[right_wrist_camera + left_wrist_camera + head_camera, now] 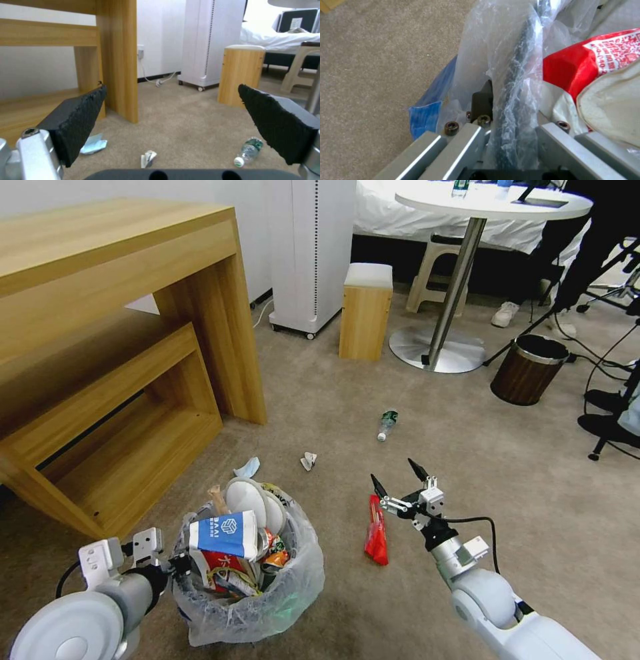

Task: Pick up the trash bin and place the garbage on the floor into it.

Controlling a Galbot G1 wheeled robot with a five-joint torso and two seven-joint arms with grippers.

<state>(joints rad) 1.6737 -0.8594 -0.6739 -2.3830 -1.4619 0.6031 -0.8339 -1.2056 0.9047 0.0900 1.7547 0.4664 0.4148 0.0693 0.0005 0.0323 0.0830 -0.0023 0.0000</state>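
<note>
Landmark for all placements: trash bin [250, 580], bag-lined, packed w/ wrappers, cups and a white slipper, sitting low at robot's left front.

Left gripper [175, 565]: clamped on bin rim, robot's-left side. In left wrist view, fingers [483, 100] pinch dark rim and clear liner [516, 75] between them; red wrapper [566, 72] just inside the rim.

Right gripper [400, 483]: to the right of bin, hovering above floor [480, 447], jaws spread wide, holding nothing. In right wrist view, black pads [78, 120] well apart, carpet between.

Key relation: red wrapper on floor [377, 530] lies between bin and right gripper, just below-left of the fingertips, slightly nearer the robot. Long axis runs roughly near-to-far, away from robot. Right arm clearly nearer; left arm occupied w/ bin. Judgement: likely next target; jaw line needs to straddle the narrow width, approach from above, slight pull-back toward robot req'd.

Beyond bin, near to far:
- blue-white tissue scrap [247, 467], just behind bin.
- small white crumpled wad [308, 461], right of the scrap.
- clear bottle [387, 425], green label, farther out, lying on its side.

Obstructions: none btwn right gripper and red wrapper. Wooden desk [120, 313] stands far-left of bin. Brown wood-look bin [530, 369] far right, well apart; not the target container.
</note>
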